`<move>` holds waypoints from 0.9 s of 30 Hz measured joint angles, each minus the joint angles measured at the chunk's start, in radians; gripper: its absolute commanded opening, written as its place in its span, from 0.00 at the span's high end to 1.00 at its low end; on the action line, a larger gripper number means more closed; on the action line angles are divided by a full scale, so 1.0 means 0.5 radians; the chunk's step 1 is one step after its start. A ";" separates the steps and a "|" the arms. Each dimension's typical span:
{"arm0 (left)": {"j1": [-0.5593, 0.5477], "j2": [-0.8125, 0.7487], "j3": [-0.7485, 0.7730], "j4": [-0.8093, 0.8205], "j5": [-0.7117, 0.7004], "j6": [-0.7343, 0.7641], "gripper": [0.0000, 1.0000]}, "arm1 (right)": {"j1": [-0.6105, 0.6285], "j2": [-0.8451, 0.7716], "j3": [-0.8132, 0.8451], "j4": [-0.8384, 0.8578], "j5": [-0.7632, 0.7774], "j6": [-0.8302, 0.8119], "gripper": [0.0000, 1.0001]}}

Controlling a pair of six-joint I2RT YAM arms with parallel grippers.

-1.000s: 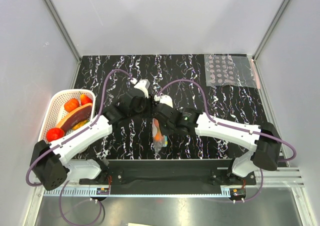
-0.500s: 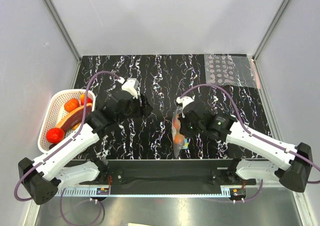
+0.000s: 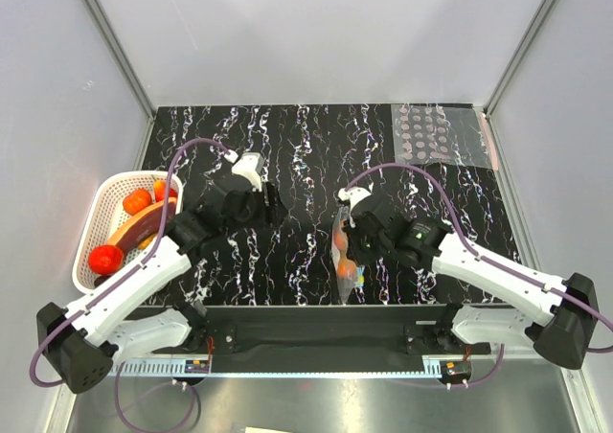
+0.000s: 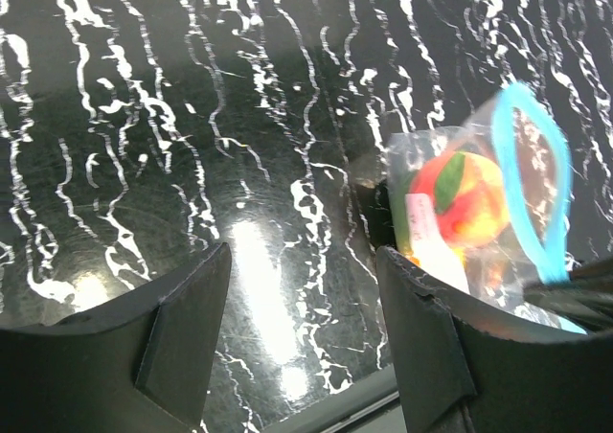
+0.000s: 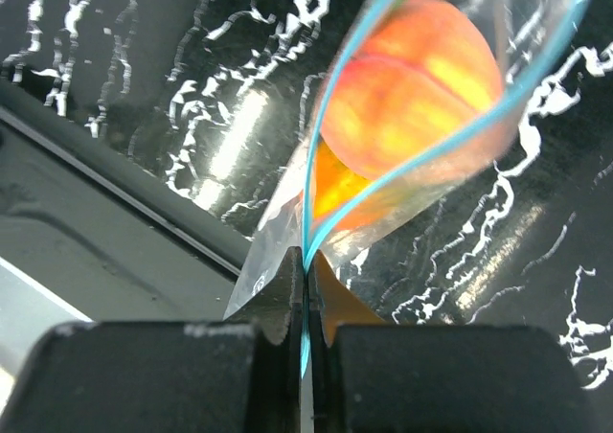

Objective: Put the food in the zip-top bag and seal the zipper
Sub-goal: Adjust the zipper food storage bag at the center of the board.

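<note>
left pincer (image 4: 302,304) apart | right pincer (image 5: 306,272) clamped on zipper (image 5: 307,237) | 1 bag (image 3: 345,258) | 2 fruits (image 5: 412,79) inside

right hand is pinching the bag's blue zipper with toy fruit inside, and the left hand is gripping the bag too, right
No. The left hand is open and holds nothing, apart from the zip-top bag, as the left wrist view shows. The right hand alone pinches the blue zipper, with toy fruit inside the bag.
</note>
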 measured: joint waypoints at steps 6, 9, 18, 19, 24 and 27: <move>0.178 0.012 -0.005 0.007 0.063 -0.005 0.31 | 0.003 0.208 0.197 0.020 -0.117 -0.025 1.00; 0.195 0.022 -0.041 0.050 0.171 -0.030 0.28 | 0.030 0.295 0.259 0.069 -0.160 -0.036 1.00; 0.047 0.015 -0.190 0.178 0.387 -0.121 0.23 | 0.098 0.415 0.306 0.126 -0.230 -0.050 0.98; 0.013 0.015 -0.191 0.189 0.389 -0.132 0.20 | 0.098 0.424 0.297 0.141 -0.233 -0.050 0.98; -0.042 0.035 -0.185 0.233 0.393 -0.156 0.18 | 0.105 0.430 0.280 0.168 -0.248 -0.050 0.98; -0.043 0.105 -0.153 0.233 0.380 -0.158 0.20 | 0.110 0.430 0.279 0.168 -0.253 -0.051 0.98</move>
